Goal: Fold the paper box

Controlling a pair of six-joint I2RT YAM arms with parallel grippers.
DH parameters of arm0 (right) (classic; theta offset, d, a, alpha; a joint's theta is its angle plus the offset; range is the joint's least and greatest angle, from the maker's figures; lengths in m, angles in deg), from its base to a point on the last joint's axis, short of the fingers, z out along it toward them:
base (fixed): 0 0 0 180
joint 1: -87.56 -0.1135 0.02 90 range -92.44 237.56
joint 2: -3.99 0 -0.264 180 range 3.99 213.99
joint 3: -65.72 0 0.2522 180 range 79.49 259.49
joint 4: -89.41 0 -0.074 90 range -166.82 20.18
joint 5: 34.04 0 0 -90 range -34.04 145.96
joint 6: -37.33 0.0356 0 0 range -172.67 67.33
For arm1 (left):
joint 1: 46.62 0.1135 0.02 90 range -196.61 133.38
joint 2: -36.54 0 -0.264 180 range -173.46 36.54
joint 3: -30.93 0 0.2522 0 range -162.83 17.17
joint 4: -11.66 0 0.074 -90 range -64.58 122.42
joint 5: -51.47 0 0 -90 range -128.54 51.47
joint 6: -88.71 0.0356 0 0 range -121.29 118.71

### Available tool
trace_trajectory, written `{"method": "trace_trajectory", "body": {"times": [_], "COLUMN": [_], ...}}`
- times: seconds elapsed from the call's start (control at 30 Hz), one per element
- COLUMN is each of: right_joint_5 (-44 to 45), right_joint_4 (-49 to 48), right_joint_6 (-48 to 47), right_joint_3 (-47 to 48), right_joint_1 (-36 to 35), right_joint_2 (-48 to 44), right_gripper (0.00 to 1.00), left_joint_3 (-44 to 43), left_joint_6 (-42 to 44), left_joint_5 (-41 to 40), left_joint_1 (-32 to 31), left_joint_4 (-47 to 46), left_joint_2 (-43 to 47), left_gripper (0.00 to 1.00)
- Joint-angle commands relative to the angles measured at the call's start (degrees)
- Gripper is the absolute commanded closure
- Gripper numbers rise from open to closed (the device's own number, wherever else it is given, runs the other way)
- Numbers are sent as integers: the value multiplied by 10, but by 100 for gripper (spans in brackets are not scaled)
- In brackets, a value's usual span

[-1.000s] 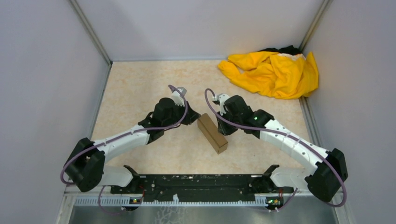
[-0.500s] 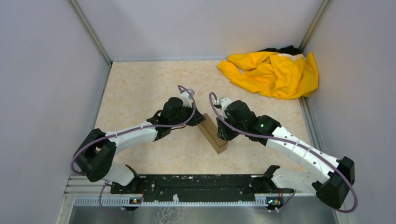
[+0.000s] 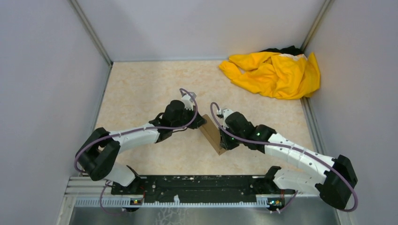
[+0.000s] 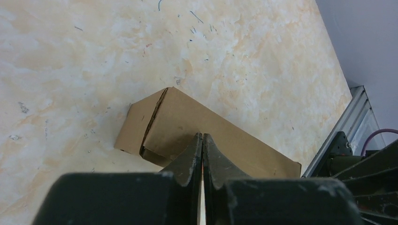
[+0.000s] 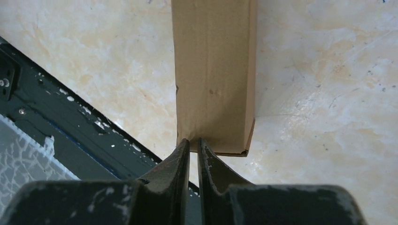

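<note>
One marbled table carried everything. Well behind the paper box, to its right, lay a yellow cloth. That box, a long plain brown closed carton, lay slantwise on the table. The left gripper, pinched shut, hung over its far end. The right gripper, narrowed to a slit, met its near end.

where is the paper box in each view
Top external: the paper box lies diagonally just below the picture's centre.
Left wrist: paper box at lower centre, one end facing left.
Right wrist: paper box runs from top centre down to the middle.
Shared landmark: the beige marbled tabletop beneath it.
</note>
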Motion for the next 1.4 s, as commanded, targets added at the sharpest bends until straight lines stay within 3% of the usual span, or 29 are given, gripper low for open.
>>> {"method": "trace_trajectory", "body": {"times": [0.0,0.37,0.5,0.63,0.77,0.93,1.1,1.37], "right_joint_5": [27,40,71,68,76,87,113,84], "right_joint_4": [-18,-20,8,12,-16,-66,-134,-202], "right_joint_6": [41,51,18,-47,-110,-166,-201,-266], "right_joint_3": [-25,-11,63,116,121,97,60,40], "right_joint_1": [-32,-32,-32,-32,-31,-31,-31,-27], "right_joint_2": [2,3,-9,15,35,58,67,106], "right_gripper": [89,88,75,51,35,29,26,20], "left_joint_3": [13,18,11,-3,-15,-27,-34,11], "left_joint_6": [-3,-2,6,17,23,36,41,21], "left_joint_5": [4,3,-1,-5,-8,-20,-12,-3], "left_joint_1": [-4,-4,-4,-4,-3,4,30,109], "left_joint_4": [-25,-30,-18,-5,8,31,48,82], "left_joint_2": [-13,-9,2,6,18,46,80,158], "left_gripper": [94,94,93,91,76,58,50,48]}}
